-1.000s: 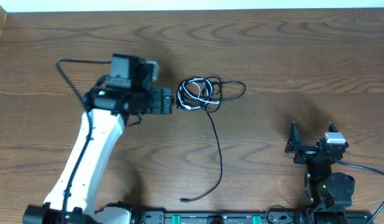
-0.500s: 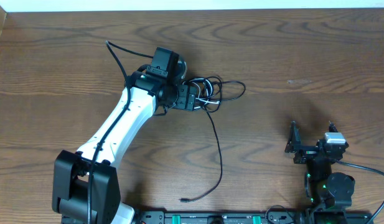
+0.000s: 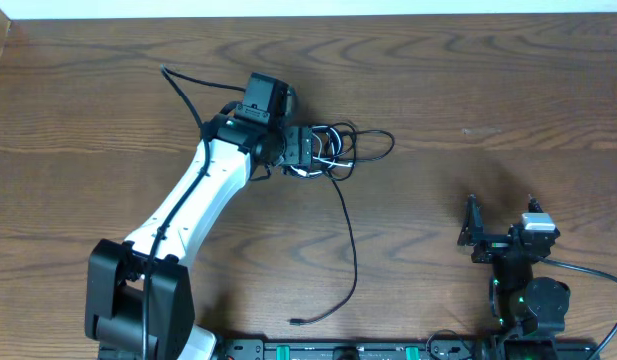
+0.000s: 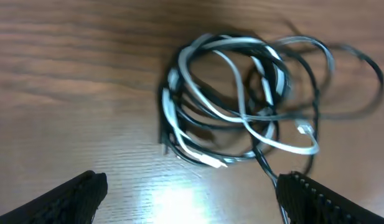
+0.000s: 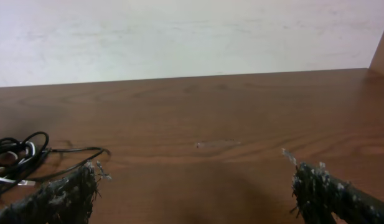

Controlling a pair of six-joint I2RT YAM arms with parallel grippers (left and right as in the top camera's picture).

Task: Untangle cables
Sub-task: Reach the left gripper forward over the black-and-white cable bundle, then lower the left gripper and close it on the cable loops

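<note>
Since the left arm [image 3: 198, 200] holds its jaws wide just before the cables [image 4: 241, 118], a tangled bundle on the tabletop [image 3: 468, 90], one tail trailing toward the robot, it is nearer; the right arm [image 3: 528, 290], jaws wide too, stands well apart.

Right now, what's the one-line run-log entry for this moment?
left end effector: open, at cable tangle, nothing gripped | right end effector: open, empty, away from it | black cable end: trailing loose
</note>
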